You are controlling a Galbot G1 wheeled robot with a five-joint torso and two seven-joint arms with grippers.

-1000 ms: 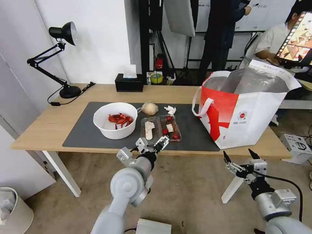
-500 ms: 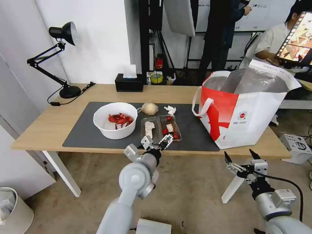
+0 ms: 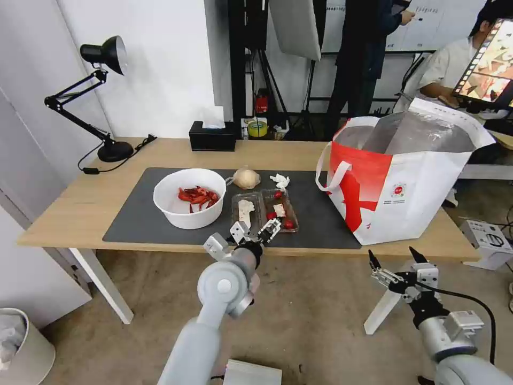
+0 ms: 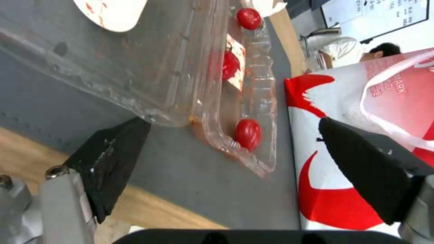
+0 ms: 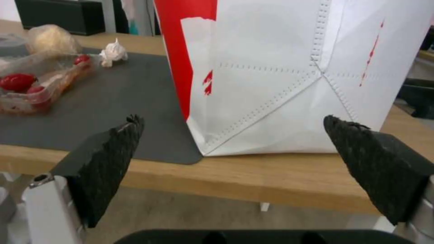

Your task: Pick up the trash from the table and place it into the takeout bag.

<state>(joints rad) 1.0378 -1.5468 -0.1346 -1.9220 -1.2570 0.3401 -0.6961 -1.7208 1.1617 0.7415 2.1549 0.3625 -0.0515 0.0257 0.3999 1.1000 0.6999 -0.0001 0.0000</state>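
Left tool (image 3: 255, 233): wide open, holding nothing; low centre of the head view, at the near edge of the worktop (image 3: 69, 206), just short of the tray (image 3: 264, 210).
Tray: clear clamshell on the mat (image 3: 133, 219), centre of the head view; long axis running away from the left tool toward the top of the frame; near corner between the open fingers (image 4: 111, 159) in the left wrist view, not yet touched as far as can be told.
Right tool (image 3: 394, 260): open, empty; lower right of the head view, below the worktop edge, in front of the bag (image 3: 406, 184).
Nearer arm: left, judged from the gap; right well apart from the tray.
Other trash: bowl (image 3: 189, 198) left of the tray; tissue (image 3: 280, 181) and lump bag (image 3: 246, 178) just above it in the frame.
Bag: upright, mouth open, right of the tray.
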